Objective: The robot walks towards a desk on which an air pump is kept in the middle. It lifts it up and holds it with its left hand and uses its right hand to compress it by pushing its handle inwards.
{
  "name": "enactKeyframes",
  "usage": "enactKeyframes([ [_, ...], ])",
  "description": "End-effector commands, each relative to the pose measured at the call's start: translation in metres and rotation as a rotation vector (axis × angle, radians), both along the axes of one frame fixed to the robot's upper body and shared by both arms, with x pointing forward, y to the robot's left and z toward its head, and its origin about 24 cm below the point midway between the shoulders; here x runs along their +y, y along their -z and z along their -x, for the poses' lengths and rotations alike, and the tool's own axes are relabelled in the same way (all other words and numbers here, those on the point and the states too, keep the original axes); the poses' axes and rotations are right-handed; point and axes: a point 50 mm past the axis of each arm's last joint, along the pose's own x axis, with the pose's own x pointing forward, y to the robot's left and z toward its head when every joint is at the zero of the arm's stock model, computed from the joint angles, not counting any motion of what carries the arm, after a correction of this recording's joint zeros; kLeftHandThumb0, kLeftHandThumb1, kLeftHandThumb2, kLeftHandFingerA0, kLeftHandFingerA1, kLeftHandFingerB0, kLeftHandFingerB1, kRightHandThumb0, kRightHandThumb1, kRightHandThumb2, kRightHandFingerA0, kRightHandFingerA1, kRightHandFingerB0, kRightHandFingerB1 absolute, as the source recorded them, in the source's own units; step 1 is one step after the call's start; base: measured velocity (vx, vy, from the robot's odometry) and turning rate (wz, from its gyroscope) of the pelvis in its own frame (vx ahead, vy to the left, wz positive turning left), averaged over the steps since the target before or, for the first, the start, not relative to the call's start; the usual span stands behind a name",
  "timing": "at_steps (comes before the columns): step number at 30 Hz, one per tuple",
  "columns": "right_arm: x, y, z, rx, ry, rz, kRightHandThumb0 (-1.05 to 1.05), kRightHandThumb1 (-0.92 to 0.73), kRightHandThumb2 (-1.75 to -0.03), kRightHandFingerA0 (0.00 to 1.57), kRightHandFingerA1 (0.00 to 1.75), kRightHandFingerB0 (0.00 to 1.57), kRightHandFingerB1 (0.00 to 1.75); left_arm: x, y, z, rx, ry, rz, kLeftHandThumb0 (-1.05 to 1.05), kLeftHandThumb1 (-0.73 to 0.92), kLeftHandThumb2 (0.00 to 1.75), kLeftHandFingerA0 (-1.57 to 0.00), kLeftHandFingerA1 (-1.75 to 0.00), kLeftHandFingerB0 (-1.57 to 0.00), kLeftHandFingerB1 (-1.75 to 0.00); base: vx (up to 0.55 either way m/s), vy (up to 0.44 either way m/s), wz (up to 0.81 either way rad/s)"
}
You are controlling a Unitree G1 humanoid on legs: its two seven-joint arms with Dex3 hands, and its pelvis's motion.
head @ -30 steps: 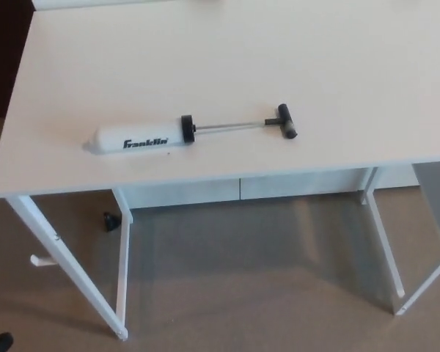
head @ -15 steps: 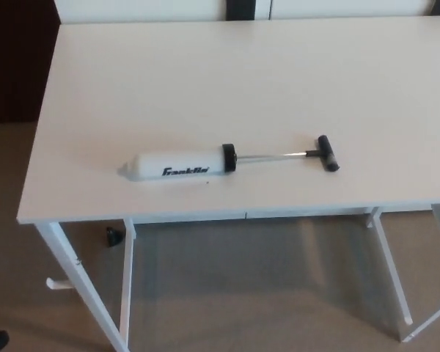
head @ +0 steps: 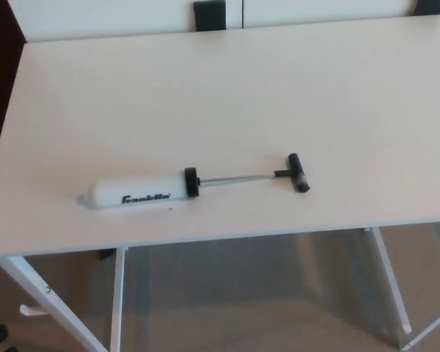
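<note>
Left robot hand barely in view, right out of view, so finger state not shown. Air pump (head: 139, 194) lying flat near front edge of white desk (head: 227, 95), white barrel to picture left, rod (head: 235, 177) drawn out, black T-handle (head: 297, 173) to picture right.

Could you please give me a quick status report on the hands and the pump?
Left hand barely in view, right out of view. Air pump flat on desk, handle extended, untouched. Nothing in the way.
</note>
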Motion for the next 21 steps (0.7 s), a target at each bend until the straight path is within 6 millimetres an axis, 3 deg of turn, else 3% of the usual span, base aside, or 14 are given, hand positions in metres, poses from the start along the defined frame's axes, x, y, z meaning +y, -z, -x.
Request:
enactKeyframes([
  [1,-0.001,0.000,0.001,-0.011,0.011,0.003,-0.29,-0.70,-0.60,0.61,0.44,0.43,0.37,0.005,-0.002,0.002,0.032,-0.008,-0.017,-0.25,0.74,0.62,-0.45,-0.39,-0.33,-0.34,0.02,0.125,-0.04],
  [9,-0.001,0.000,0.002,-0.007,0.011,0.007,-0.29,-0.69,-0.60,0.61,0.43,0.43,0.37,0.006,-0.002,0.000,0.034,-0.003,-0.024,-0.27,0.73,0.62,-0.45,-0.38,-0.33,-0.34,0.05,0.182,-0.02],
  [17,-0.001,-0.001,0.002,-0.011,0.010,0.016,-0.29,-0.69,-0.60,0.61,0.44,0.45,0.38,0.007,-0.005,0.002,0.043,-0.015,-0.020,-0.25,0.76,0.64,-0.40,-0.37,-0.28,-0.33,0.02,0.007,0.03],
  [21,-0.002,0.000,0.001,-0.014,-0.011,0.030,-0.31,-0.69,-0.60,0.61,0.44,0.46,0.38,0.014,-0.018,0.012,0.012,-0.107,0.036,-0.25,0.75,0.62,-0.37,-0.37,-0.33,-0.34,0.00,0.000,0.00],
])
